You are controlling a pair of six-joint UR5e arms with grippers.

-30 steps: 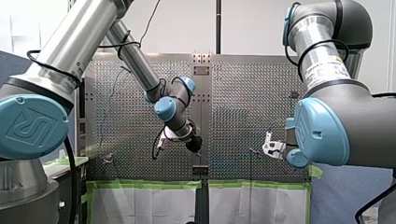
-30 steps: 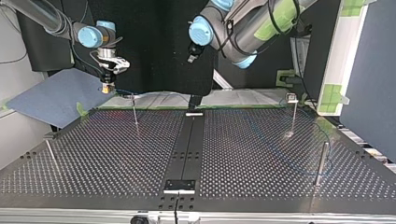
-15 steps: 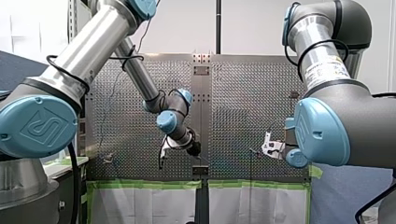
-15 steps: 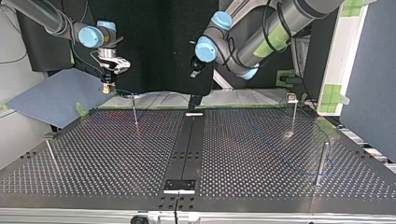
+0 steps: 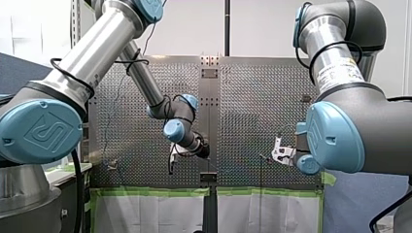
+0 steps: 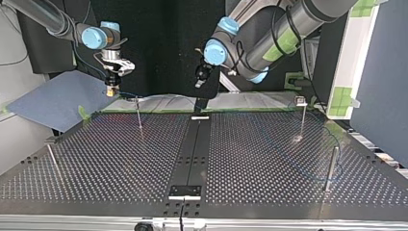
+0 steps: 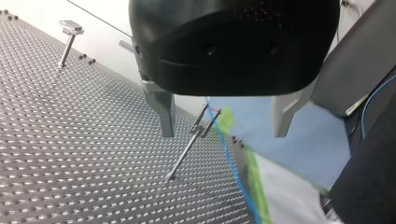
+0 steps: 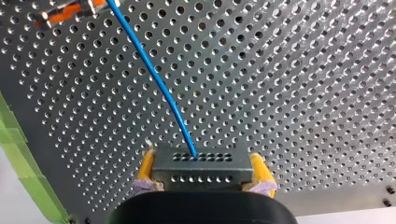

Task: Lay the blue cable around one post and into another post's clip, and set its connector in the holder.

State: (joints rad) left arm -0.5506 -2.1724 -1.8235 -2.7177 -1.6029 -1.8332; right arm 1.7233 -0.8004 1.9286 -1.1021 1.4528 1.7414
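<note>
**Blue cable (image 8: 153, 74) at the clip post (image 7: 187, 150); connector (image 8: 203, 167) not yet housed**

Position: the connector is off the desk (image 6: 96, 163), in the air by its edge at the top view's left. The right pincer (image 8: 204, 178) is grasping it between yellow pads. From it the cable runs up to the clip post's orange-marked head. In the left wrist view it passes right against the clip, but I cannot tell whether it is seated. Faint blue line across the desk seems to bend round the plain post (image 6: 332, 166) at the top view's right.

Left pincer (image 7: 222, 135): released, empty, with its fingers straddling the clip and cable from a little way off.

Step in hand, as I read it: seating the cable in the clip.
- Keep the right side lightly taut so the line stays straight at the clip.
- Bring the left fingers down on the cable just beside the clip head, not on the post shaft.
- Pinch the thin wire squarely; it will slip or kink easily.

Surface: perforated metal with a black centre strip (image 6: 192, 154). Green tape (image 8: 18, 154) lines the edge. A blue sheet (image 6: 53, 98) lies beyond the corner. Which fixture is the holder, I cannot tell.
</note>
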